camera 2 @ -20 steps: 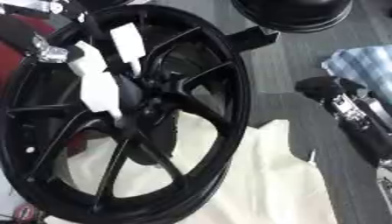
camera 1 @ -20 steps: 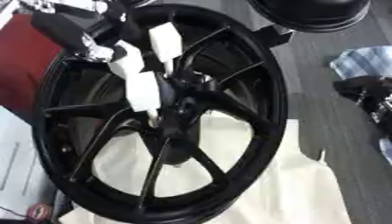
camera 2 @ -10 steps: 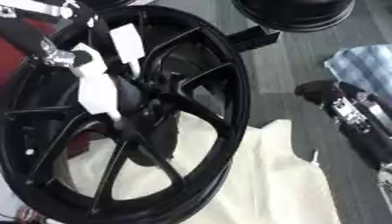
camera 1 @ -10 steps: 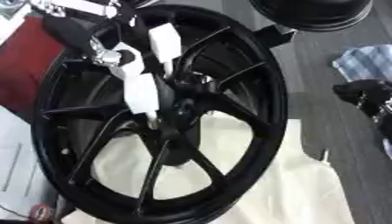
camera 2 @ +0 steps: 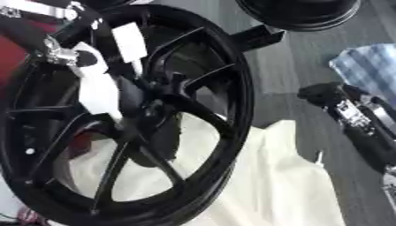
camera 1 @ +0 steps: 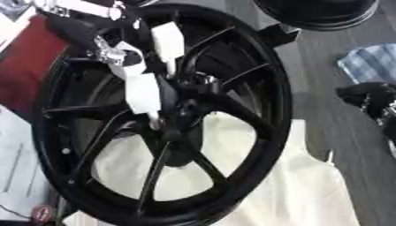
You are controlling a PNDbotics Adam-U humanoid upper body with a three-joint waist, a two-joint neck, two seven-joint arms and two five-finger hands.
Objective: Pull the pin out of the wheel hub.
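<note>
1. Looking down through the left eye view, you have the black wheel [camera 1: 166,114] filling most of the frame, its spokes meeting at the hub [camera 1: 185,95] just above centre. Your left hand [camera 1: 143,90] comes in from the upper left, its black fingers at the leftmost of three white blocks, short of the hub. Whether they curl round anything you cannot tell, since black parts blur together there. The pin cannot be made out; the hub's middle is dark and partly covered by the white blocks. A cream cloth [camera 1: 294,190] lies under the wheel's lower right, and a red surface [camera 1: 31,70] shows behind its left rim.

2. Turning to the right eye view, your right hand [camera 2: 359,119] lies well right of the wheel, black with a silver patch; its fingers are unclear. A second dark wheel [camera 2: 302,13] is cut off by the top edge, and a blue checked cloth [camera 2: 367,68] is cut by the right edge.
</note>
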